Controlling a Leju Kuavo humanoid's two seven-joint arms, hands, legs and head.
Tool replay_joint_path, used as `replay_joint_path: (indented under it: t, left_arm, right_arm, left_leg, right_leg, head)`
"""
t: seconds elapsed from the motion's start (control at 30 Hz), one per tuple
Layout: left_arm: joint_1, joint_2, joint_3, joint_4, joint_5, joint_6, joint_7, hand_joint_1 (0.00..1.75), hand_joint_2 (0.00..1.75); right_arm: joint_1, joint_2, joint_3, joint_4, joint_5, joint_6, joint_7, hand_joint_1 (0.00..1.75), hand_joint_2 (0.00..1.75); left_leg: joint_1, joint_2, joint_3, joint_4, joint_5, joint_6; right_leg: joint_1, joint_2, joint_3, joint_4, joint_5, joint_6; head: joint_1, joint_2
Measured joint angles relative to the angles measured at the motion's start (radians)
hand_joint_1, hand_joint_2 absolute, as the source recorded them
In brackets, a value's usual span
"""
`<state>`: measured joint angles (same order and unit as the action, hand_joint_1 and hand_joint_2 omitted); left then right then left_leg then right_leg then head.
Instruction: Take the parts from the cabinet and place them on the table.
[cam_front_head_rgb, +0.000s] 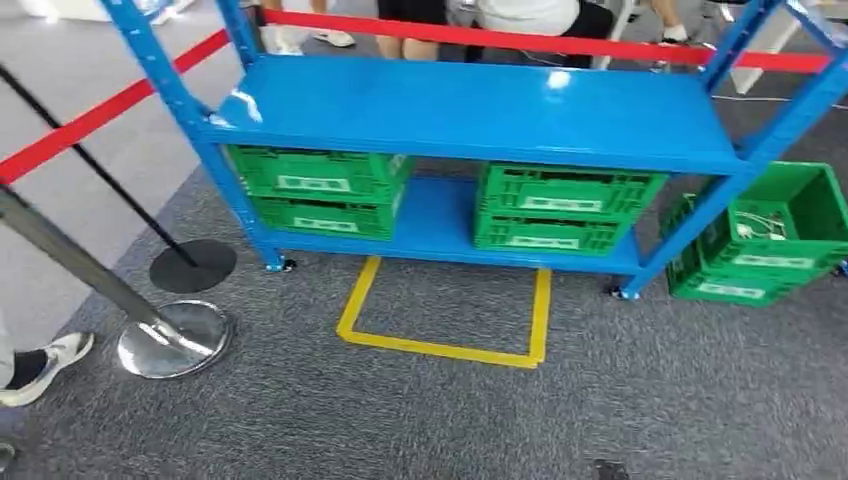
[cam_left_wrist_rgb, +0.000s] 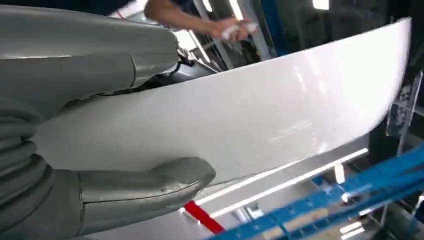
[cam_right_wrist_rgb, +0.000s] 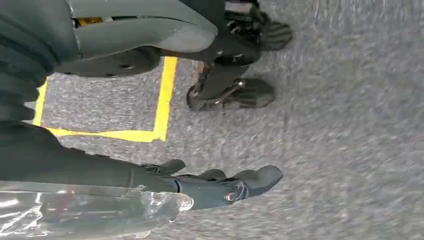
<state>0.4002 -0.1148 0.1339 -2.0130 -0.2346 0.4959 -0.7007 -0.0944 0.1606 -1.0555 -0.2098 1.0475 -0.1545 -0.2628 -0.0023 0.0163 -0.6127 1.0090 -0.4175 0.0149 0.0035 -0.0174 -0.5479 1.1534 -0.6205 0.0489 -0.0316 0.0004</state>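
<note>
Shelving (cam_front_head_rgb: 470, 110) of blue steel stands ahead in the head view, its lower shelf carrying two stacks of green crates (cam_front_head_rgb: 322, 190) and (cam_front_head_rgb: 562, 207); a third stack (cam_front_head_rgb: 765, 235) sits on the grey carpet (cam_front_head_rgb: 400, 410) beside its right end, wires inside. A yellow tape outline (cam_front_head_rgb: 445, 345) marks the floor in front. The left hand (cam_left_wrist_rgb: 100, 130) holds a white curved panel (cam_left_wrist_rgb: 260, 110), thumb under, fingers over. The right hand (cam_right_wrist_rgb: 150, 195) is open and empty, clear plastic covering its wrist.
</note>
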Motion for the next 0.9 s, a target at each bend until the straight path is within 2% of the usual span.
replay_joint_path:
  t: [0.03, 0.07, 0.1, 0.13, 0.17, 0.2, 0.23, 0.27, 0.37, 0.4, 0.43, 0.47, 0.5, 0.53, 0.57, 0.6, 0.63, 0.67, 0.7, 0.73, 0.77, 0.8, 0.83, 0.87, 0.9]
  left_arm:
    - [0.0, 0.0, 0.0, 0.0, 0.0, -0.002, 0.0, 1.75, 1.75]
    - [0.001, 0.0, 0.0, 0.0, 0.0, -0.005, 0.0, 1.75, 1.75]
    - [0.002, 0.0, 0.0, 0.0, 0.002, -0.005, 0.0, 1.75, 1.75]
    - [0.002, 0.0, 0.0, 0.0, 0.002, -0.003, 0.0, 1.75, 1.75]
    - [0.002, 0.001, 0.0, 0.0, 0.001, 0.0, 0.0, 1.75, 1.75]
    - [0.002, 0.002, 0.0, 0.0, -0.003, 0.003, 0.0, 1.75, 1.75]
    - [0.002, 0.002, 0.0, -0.001, -0.01, 0.008, 0.0, 1.75, 1.75]
    - [0.004, 0.003, 0.0, -0.001, -0.015, 0.01, 0.0, 1.75, 1.75]
    - [0.004, 0.009, -0.001, -0.003, -0.02, 0.022, 0.0, 1.75, 1.75]
    - [0.006, 0.01, 0.0, -0.005, -0.021, 0.025, 0.0, 1.75, 1.75]
    - [0.008, 0.011, 0.0, -0.007, -0.021, 0.025, 0.0, 1.75, 1.75]
    - [0.01, 0.013, 0.0, -0.009, -0.021, 0.028, 0.0, 1.75, 1.75]
    - [0.007, 0.016, 0.0, -0.009, -0.021, 0.028, 0.0, 1.75, 1.75]
    - [0.003, 0.018, -0.002, -0.009, -0.021, 0.028, 0.0, 1.75, 1.75]
    - [0.003, 0.018, -0.002, -0.009, -0.021, 0.028, 0.0, 1.75, 1.75]
    - [0.006, 0.018, -0.002, -0.009, -0.021, 0.028, 0.0, 1.75, 1.75]
    - [0.006, 0.019, -0.002, -0.009, -0.021, 0.028, 0.0, 1.75, 1.75]
    - [0.006, 0.019, -0.002, -0.009, -0.021, 0.028, 0.0, 1.75, 1.75]
    - [0.006, 0.019, -0.002, -0.009, -0.021, 0.028, 0.0, 1.75, 1.75]
    - [0.006, 0.02, -0.002, -0.01, -0.021, 0.028, 0.0, 1.75, 1.75]
    - [0.006, 0.02, -0.002, -0.01, -0.021, 0.028, 0.0, 1.75, 1.75]
    - [-0.001, 0.021, -0.003, -0.01, -0.021, 0.028, 0.0, 1.75, 1.75]
    - [0.001, 0.021, -0.003, -0.011, -0.019, 0.032, 0.0, 1.75, 1.75]
    - [0.003, 0.021, -0.003, -0.011, -0.017, 0.035, 0.0, 1.75, 1.75]
    - [0.005, 0.022, -0.001, -0.011, -0.016, 0.042, 0.0, 1.75, 1.75]
  right_arm:
    - [0.001, 0.0, 0.0, 0.0, 0.0, 0.0, 0.0, 0.0, 1.75]
    - [0.004, 0.0, 0.001, 0.0, 0.0, 0.0, 0.003, 0.0, 1.75]
    - [0.007, 0.0, 0.002, 0.0, 0.001, 0.0, 0.003, 0.0, 1.75]
    - [0.009, 0.0, 0.003, 0.0, 0.001, 0.001, 0.003, 0.0, 1.75]
    - [0.009, 0.0, 0.004, 0.0, 0.001, 0.001, 0.003, 0.0, 1.75]
    - [0.007, 0.0, 0.004, 0.0, 0.001, 0.002, 0.003, 0.0, 1.75]
    - [0.005, 0.0, 0.005, 0.0, 0.002, 0.003, 0.003, 0.0, 1.75]
    - [0.002, 0.0, 0.005, 0.0, 0.002, 0.003, 0.003, 0.0, 1.75]
    - [-0.001, 0.0, 0.005, 0.0, 0.003, 0.003, 0.006, 0.0, 1.75]
    - [-0.003, 0.001, 0.005, 0.0, 0.003, 0.003, 0.006, 0.0, 1.75]
    - [-0.004, 0.005, 0.006, 0.0, 0.003, 0.004, 0.006, 0.0, 1.75]
    - [-0.006, 0.004, 0.006, 0.0, 0.003, 0.004, 0.005, 0.0, 1.75]
    - [-0.005, 0.004, 0.006, 0.0, 0.003, 0.003, 0.005, 0.0, 1.75]
    - [-0.002, 0.004, 0.007, 0.0, 0.003, 0.004, 0.006, 0.0, 1.75]
    - [0.001, 0.004, 0.007, 0.0, 0.003, 0.003, 0.006, 0.0, 1.75]
    - [0.003, 0.004, 0.008, 0.0, 0.003, 0.003, 0.006, 0.0, 1.75]
    - [0.004, 0.004, 0.008, 0.0, 0.003, 0.003, 0.006, 0.0, 1.75]
    - [0.003, 0.004, 0.009, 0.0, 0.003, 0.003, 0.006, 0.0, 1.75]
    - [0.001, 0.005, 0.01, 0.0, 0.003, 0.004, 0.006, 0.0, 1.75]
    - [0.0, 0.005, 0.011, 0.0, 0.003, 0.004, 0.006, 0.0, 1.75]
    - [-0.002, 0.003, 0.012, 0.0, 0.003, 0.004, 0.006, 0.0, 1.75]
    - [-0.001, 0.002, 0.012, 0.0, 0.004, 0.004, 0.006, 0.0, 1.75]
    - [-0.002, 0.002, 0.013, 0.0, 0.004, 0.003, 0.006, 0.0, 1.75]
    - [-0.003, 0.002, 0.013, 0.0, 0.004, 0.003, 0.006, 0.0, 1.75]
    - [-0.006, 0.002, 0.013, 0.0, 0.004, 0.003, 0.006, 0.0, 1.75]
  left_leg:
    - [0.0, -0.015, -0.003, 0.0, 0.002, 0.003]
    - [-0.002, -0.031, -0.006, 0.0, 0.004, 0.005]
    - [-0.003, -0.047, -0.007, 0.0, 0.006, 0.007]
    - [-0.004, -0.063, -0.007, 0.0, 0.008, 0.006]
    - [-0.004, -0.081, -0.007, 0.0, 0.01, 0.004]
    - [-0.004, -0.096, -0.007, 0.0, 0.013, 0.001]
    - [-0.004, -0.11, -0.007, 0.0, 0.016, -0.001]
    - [-0.004, -0.118, -0.008, 0.0, 0.02, -0.007]
    - [0.0, -0.146, -0.015, -0.006, 0.033, -0.025]
    - [0.0, -0.159, -0.019, -0.009, 0.038, -0.032]
    - [0.001, -0.151, -0.021, -0.003, 0.036, -0.034]
    - [-0.006, -0.095, -0.036, 0.027, 0.002, -0.04]
    - [-0.005, -0.061, -0.063, 0.086, -0.04, -0.047]
    - [-0.001, -0.04, -0.097, 0.166, -0.082, -0.053]
    - [0.003, -0.03, -0.129, 0.244, -0.116, -0.058]
    - [0.007, -0.027, -0.15, 0.298, -0.134, -0.063]
    - [0.012, -0.026, -0.145, 0.3, -0.127, -0.066]
    - [0.015, -0.024, -0.118, 0.258, -0.099, -0.069]
    - [0.017, -0.013, -0.068, 0.175, -0.058, -0.072]
    - [0.018, 0.014, -0.01, 0.082, -0.023, -0.075]
    - [0.018, 0.088, 0.04, 0.007, -0.01, -0.079]
    - [0.015, 0.082, 0.045, -0.013, -0.017, -0.066]
    - [0.014, 0.065, 0.043, -0.012, -0.018, -0.051]
    - [0.012, 0.057, 0.042, -0.012, -0.018, -0.046]
    - [0.011, 0.041, 0.038, -0.013, -0.018, -0.039]
  right_leg:
    - [0.0, 0.012, -0.038, 0.082, -0.038, 0.0]
    - [0.001, 0.015, -0.076, 0.155, -0.065, -0.002]
    - [0.002, 0.016, -0.095, 0.188, -0.067, -0.003]
    - [0.003, 0.016, -0.093, 0.175, -0.046, -0.007]
    - [0.003, 0.019, -0.069, 0.116, -0.001, -0.012]
    - [0.003, 0.03, -0.027, 0.022, 0.051, -0.016]
    - [0.003, 0.062, 0.023, -0.083, 0.098, -0.023]
    - [0.001, 0.101, 0.035, -0.115, 0.078, -0.024]
    - [0.012, 0.072, 0.034, -0.123, 0.092, -0.036]
    - [0.011, 0.061, 0.035, -0.127, 0.098, -0.044]
    - [0.0, 0.043, 0.044, -0.135, 0.108, -0.051]
    - [0.001, 0.037, 0.043, -0.138, 0.113, -0.057]
    - [0.001, 0.022, 0.04, -0.139, 0.116, -0.06]
    - [0.001, 0.007, 0.037, -0.139, 0.116, -0.059]
    - [0.001, -0.009, 0.034, -0.138, 0.116, -0.059]
    - [0.0, -0.025, 0.032, -0.138, 0.116, -0.059]
    - [-0.001, -0.04, 0.031, -0.138, 0.117, -0.058]
    - [-0.003, -0.054, 0.031, -0.138, 0.117, -0.056]
    - [-0.006, -0.068, 0.033, -0.138, 0.115, -0.052]
    - [-0.01, -0.079, 0.036, -0.138, 0.112, -0.046]
    - [-0.003, -0.087, 0.045, -0.138, 0.109, -0.038]
    - [0.003, -0.097, 0.037, -0.132, 0.098, -0.026]
    - [0.003, -0.109, 0.044, -0.141, 0.099, -0.022]
    - [0.003, -0.12, 0.051, -0.148, 0.099, -0.017]
    - [0.003, -0.135, 0.062, -0.154, 0.099, -0.013]
  head:
    - [0.002, 0.0]
    - [0.0, 0.0]
    - [0.001, 0.0]
    - [0.0, 0.0]
    - [0.001, 0.0]
    - [0.0, 0.0]
    - [0.001, 0.0]
    - [0.0, 0.0]
    - [-0.002, 0.0]
    - [0.0, 0.0]
    - [0.0, 0.0]
    - [-0.006, 0.0]
    - [-0.013, 0.0]
    - [-0.013, 0.0]
    - [-0.013, 0.0]
    - [-0.014, 0.0]
    - [-0.014, 0.0]
    - [-0.013, 0.0]
    - [-0.013, 0.0]
    - [-0.014, 0.0]
    - [-0.016, 0.0]
    - [-0.023, 0.0]
    - [-0.011, 0.0]
    - [-0.011, 0.0]
    - [-0.01, 0.0]
